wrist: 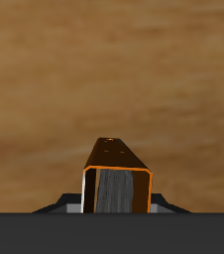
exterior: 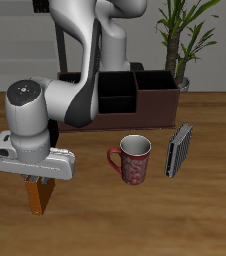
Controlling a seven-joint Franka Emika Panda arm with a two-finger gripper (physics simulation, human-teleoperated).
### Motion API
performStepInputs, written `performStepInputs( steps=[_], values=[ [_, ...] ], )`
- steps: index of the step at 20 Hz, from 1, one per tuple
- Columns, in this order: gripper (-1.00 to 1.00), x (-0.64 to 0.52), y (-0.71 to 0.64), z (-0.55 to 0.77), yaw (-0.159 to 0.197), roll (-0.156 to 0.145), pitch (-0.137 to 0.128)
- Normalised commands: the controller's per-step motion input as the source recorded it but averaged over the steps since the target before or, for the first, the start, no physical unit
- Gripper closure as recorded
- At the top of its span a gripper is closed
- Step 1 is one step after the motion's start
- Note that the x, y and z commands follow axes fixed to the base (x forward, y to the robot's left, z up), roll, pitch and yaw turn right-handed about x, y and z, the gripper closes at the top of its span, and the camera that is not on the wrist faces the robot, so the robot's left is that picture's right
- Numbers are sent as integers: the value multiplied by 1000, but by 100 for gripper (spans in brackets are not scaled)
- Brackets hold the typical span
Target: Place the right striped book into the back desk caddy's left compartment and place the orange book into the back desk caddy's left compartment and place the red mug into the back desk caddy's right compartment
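The orange book stands upright under the gripper, on the left side of the desk and well apart from the back desk caddy. In the wrist view the book sits between the jaws, which look clamped on its two covers, though the contact itself is mostly hidden by the gripper body. I cannot tell whether its lower end touches the desk or is just above it.

The red mug stands in the middle of the desk, and a striped book stands just beside it.

The step in hand seems to be carrying the book to the left compartment. To do it well, lift straight up first, keep the book vertical, pass high over the caddy wall, and lower slowly into the tall end section before releasing.
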Motion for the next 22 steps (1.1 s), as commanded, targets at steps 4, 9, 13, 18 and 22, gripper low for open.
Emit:
performStepInputs(
  steps=[4, 9, 13, 18, 22],
  values=[
    [100, 13, -11, -49, -29, 7, 10],
    [100, -44, 55, 149, 5, 10, -19],
    [100, -184, 74, 411, -17, -2, -37],
    [100, -391, 150, 477, 47, 17, -1],
    [100, -538, 28, 544, 27, -1, -38]
  ],
)
